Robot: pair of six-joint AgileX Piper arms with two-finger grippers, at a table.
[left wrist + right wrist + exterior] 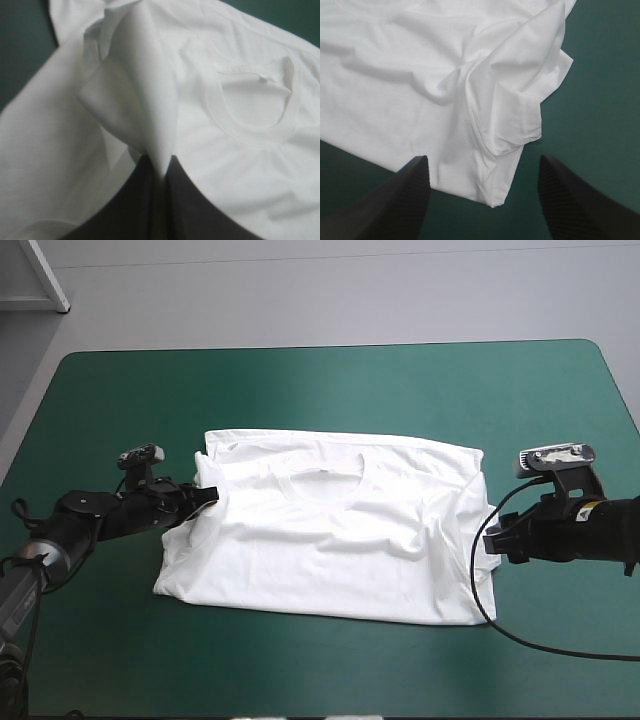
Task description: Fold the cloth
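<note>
Left claw [159, 171] pinches the T-shirt [240, 165]; right claw [482, 157], spread, frames its corner.

Nothing can be read in any view. No text, label, brand, number or sign shows on the white short-sleeved cloth T-shirt [330, 540] or on the teal-green cover [300, 380] of the counter.
</note>
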